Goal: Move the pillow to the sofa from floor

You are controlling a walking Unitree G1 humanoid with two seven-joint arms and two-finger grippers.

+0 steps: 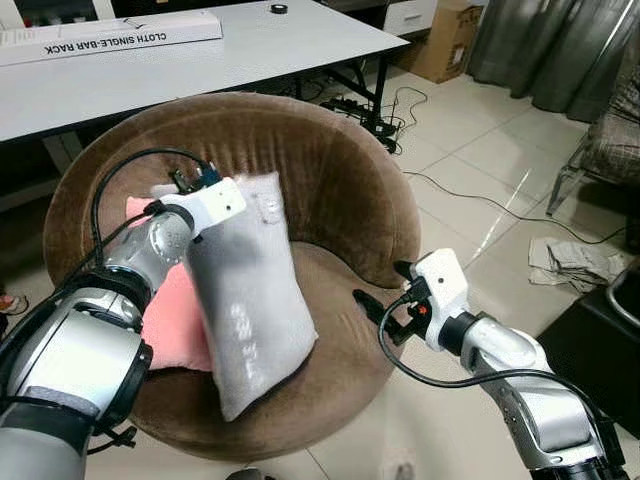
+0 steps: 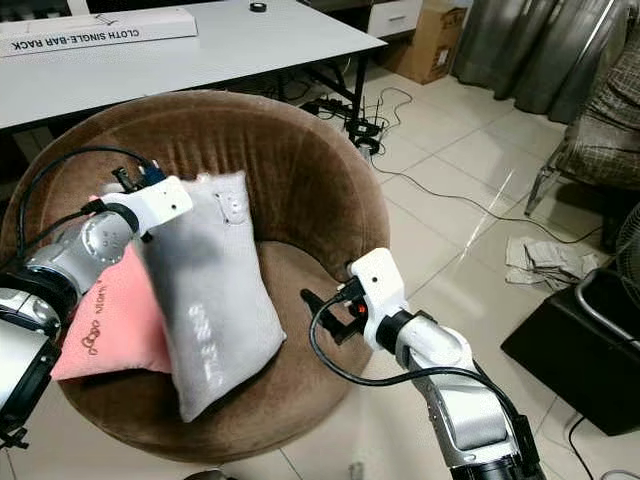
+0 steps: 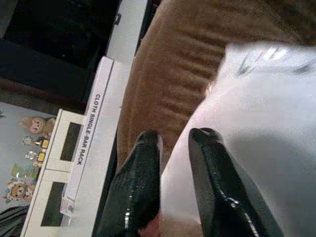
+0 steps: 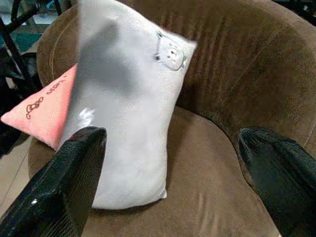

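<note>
Silver and bulky at the near left edge, the robot's left arm is reaching up over the round brown sofa (image 1: 330, 170), and its left gripper (image 3: 173, 148) is sitting at the upper corner of the grey pillow (image 1: 250, 300), its two black fingers (image 3: 143, 177) standing narrowly apart with an edge of the grey fabric lying between them; whether they are actually pinching it is hard to tell. Leaning upright against the backrest, the grey pillow is resting with its lower end on the seat and is overlapping a pink cushion (image 2: 110, 320) that is lying just beside it on the left. Further right, the right gripper (image 1: 385, 312) is hovering over the seat's right edge, its jaws spread wide and holding nothing. Behind the sofa a white table (image 1: 250, 50) is carrying a long white box (image 1: 110, 38), and cables (image 1: 470, 195) are trailing across the tiled floor (image 1: 480, 150) on the right.
</note>
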